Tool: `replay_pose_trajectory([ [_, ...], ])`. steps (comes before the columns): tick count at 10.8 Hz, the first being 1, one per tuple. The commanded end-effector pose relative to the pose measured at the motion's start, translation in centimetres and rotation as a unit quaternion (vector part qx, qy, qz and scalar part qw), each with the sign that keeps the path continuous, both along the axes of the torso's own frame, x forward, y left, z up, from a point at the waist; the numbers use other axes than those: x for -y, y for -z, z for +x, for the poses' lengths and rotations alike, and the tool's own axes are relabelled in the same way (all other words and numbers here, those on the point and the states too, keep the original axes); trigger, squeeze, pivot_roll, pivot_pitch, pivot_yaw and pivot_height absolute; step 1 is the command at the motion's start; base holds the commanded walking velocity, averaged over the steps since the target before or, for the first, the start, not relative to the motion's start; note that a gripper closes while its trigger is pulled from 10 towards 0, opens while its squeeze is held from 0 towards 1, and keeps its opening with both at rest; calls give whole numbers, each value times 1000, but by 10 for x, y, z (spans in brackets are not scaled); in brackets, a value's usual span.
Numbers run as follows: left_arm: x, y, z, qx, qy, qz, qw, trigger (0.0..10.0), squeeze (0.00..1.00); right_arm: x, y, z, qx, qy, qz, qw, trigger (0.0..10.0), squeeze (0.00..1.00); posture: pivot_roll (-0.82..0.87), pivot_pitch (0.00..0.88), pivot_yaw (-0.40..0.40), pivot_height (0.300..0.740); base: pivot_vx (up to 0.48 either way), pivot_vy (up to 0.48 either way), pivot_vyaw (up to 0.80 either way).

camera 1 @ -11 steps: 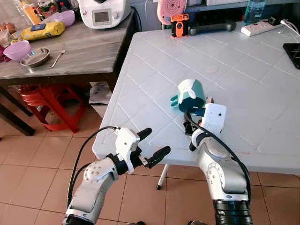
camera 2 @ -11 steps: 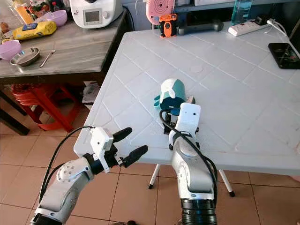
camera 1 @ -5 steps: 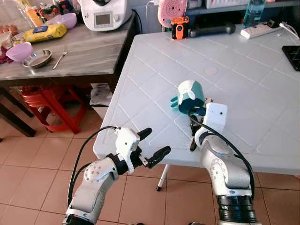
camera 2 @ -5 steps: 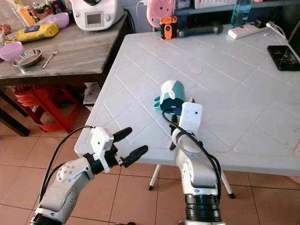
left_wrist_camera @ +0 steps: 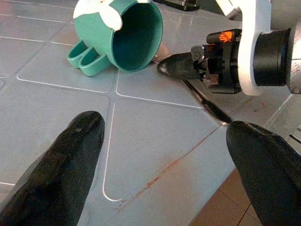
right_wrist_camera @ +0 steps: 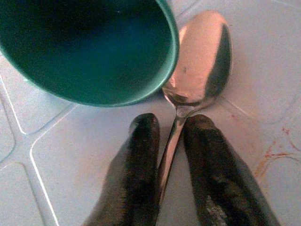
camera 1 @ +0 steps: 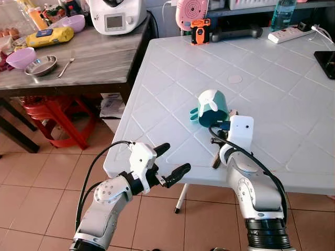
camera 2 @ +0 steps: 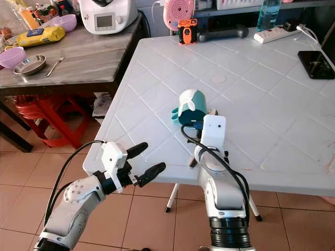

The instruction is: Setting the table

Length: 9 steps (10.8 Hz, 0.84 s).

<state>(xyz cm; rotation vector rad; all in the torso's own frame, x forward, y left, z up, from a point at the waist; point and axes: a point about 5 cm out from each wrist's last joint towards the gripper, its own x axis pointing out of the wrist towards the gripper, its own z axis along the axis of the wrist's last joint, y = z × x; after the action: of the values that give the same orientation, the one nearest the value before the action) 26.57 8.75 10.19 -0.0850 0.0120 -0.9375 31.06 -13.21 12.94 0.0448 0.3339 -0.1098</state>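
A teal mug [camera 1: 212, 107] with a white patch lies on its side on the white table [camera 1: 272, 78], its mouth facing the front edge. A metal spoon [right_wrist_camera: 200, 56] lies flat right beside the mug's rim, its handle [camera 1: 215, 159] running toward the table's front edge. My right gripper [right_wrist_camera: 171, 123] is down at the table just in front of the mug, its fingers slightly open around the spoon's handle close to the bowl. My left gripper [camera 1: 170, 159] hangs open in the air at the table's front left corner, holding nothing.
A wooden side table [camera 1: 94, 57] at the left holds bowls, a fork and a kitchen appliance, with red stools [camera 1: 57, 112] beneath it. At the far side of the white table lie a power strip [camera 1: 290, 32], a phone [camera 1: 327, 55] and an orange gadget [camera 1: 200, 29].
The camera has shifted slightly. Both grippers, the mug and the spoon keep their places.
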Motion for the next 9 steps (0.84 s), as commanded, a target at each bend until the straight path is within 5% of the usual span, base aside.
replay_pose_trajectory([
  [1,-3,2,0,-3,-2,11,1000,10000,0,5,43,-15,-113,6,4,994,0,0,-132,134,178,740,0,0,0],
  [6,-2,2,1,-4,-1,16,1000,10000,0,8,45,-29,-101,-11,41,994,0,0,-137,133,181,740,0,0,0],
  [8,-2,2,1,-3,-3,16,1000,10000,0,7,36,-35,-59,-37,43,997,10000,0,-135,131,180,740,0,0,0],
  [9,-2,1,2,-2,-4,15,1000,10000,0,6,34,-37,-48,-43,29,997,10000,0,-134,130,180,740,0,0,0],
])
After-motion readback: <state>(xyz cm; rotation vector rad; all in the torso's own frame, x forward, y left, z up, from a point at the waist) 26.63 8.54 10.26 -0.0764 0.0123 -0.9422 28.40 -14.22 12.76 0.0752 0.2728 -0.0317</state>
